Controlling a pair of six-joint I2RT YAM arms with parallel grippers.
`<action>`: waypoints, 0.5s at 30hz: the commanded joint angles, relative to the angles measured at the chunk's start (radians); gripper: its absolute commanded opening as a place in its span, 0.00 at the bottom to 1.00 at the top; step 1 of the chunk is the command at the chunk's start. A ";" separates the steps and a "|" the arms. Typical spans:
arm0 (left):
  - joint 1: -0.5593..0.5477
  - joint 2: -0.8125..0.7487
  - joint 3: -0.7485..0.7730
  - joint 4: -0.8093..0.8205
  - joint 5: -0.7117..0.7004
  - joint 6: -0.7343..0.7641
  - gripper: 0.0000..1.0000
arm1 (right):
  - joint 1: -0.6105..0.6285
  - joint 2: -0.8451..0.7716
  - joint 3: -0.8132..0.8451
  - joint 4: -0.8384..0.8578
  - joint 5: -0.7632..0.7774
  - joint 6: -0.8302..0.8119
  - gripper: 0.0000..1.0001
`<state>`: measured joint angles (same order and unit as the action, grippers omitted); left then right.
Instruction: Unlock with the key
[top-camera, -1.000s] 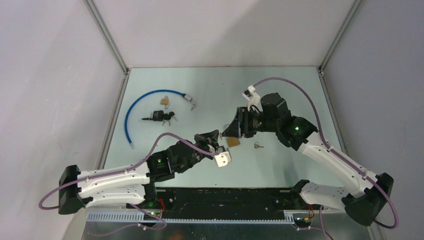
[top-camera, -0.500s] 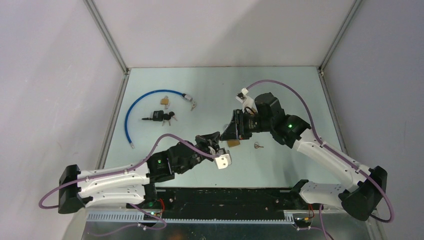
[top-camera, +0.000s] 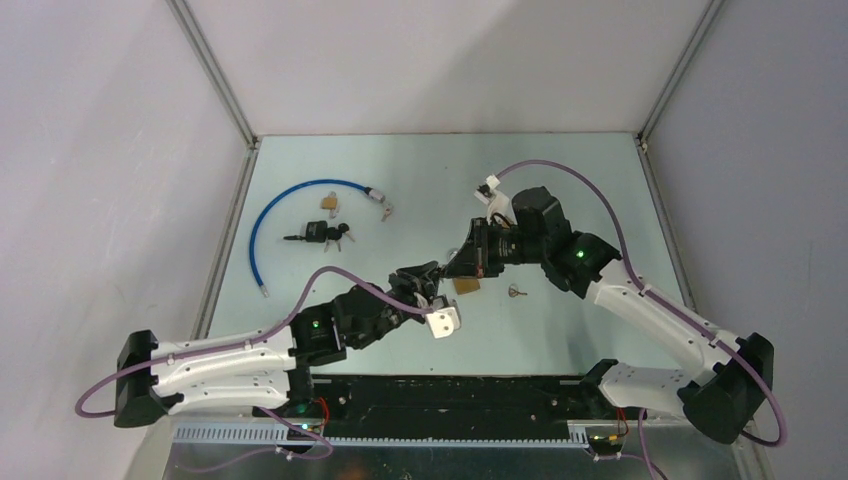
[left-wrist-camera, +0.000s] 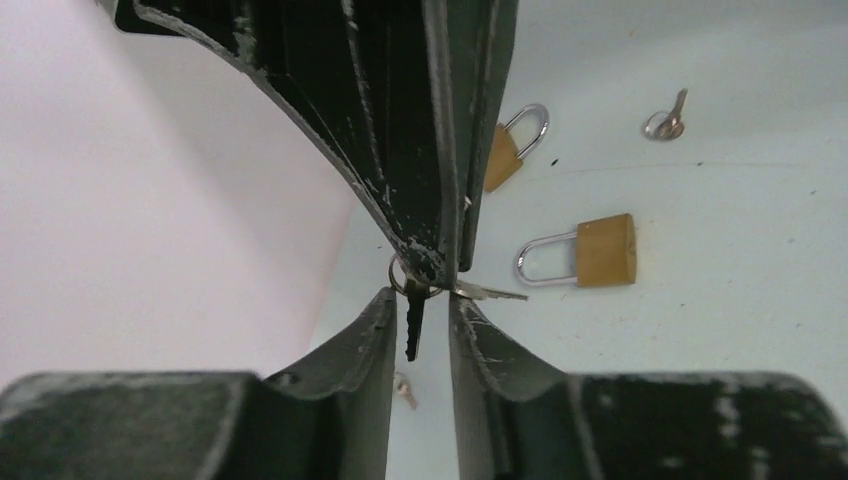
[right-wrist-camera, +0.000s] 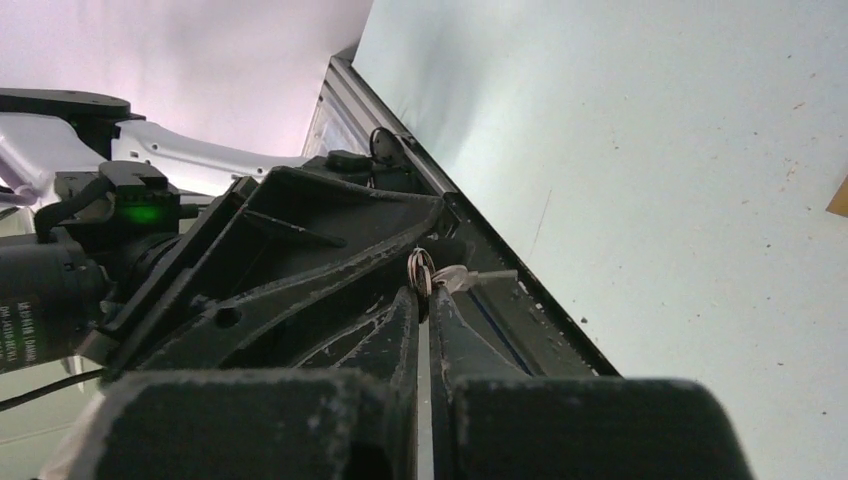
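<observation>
— So, where is the key (left-wrist-camera: 413, 325) being held?
— Its ring (right-wrist-camera: 421, 270) is being pinched by the clenched right jaws above the tabletop (left-wrist-camera: 720, 300). The key is being straddled by the parted left jaws; it should be gripped squarely first.

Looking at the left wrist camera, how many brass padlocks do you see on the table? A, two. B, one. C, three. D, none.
A: the near padlock lies flat in the open, and the far padlock shows beyond it, partly hidden behind a finger of the right gripper.
</observation>
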<state>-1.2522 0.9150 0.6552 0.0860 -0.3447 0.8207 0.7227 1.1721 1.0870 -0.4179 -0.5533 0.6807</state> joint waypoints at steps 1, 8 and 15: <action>-0.012 -0.024 0.016 0.062 -0.017 -0.070 0.42 | 0.013 -0.071 -0.074 0.171 0.058 -0.038 0.00; 0.004 -0.090 0.025 0.085 -0.080 -0.296 0.74 | 0.026 -0.194 -0.271 0.415 0.207 -0.038 0.00; 0.077 -0.221 0.023 0.085 -0.109 -0.911 0.85 | 0.066 -0.266 -0.413 0.647 0.363 -0.009 0.00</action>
<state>-1.2213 0.7624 0.6552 0.1135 -0.4145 0.3836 0.7536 0.9482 0.7174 0.0185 -0.3271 0.6632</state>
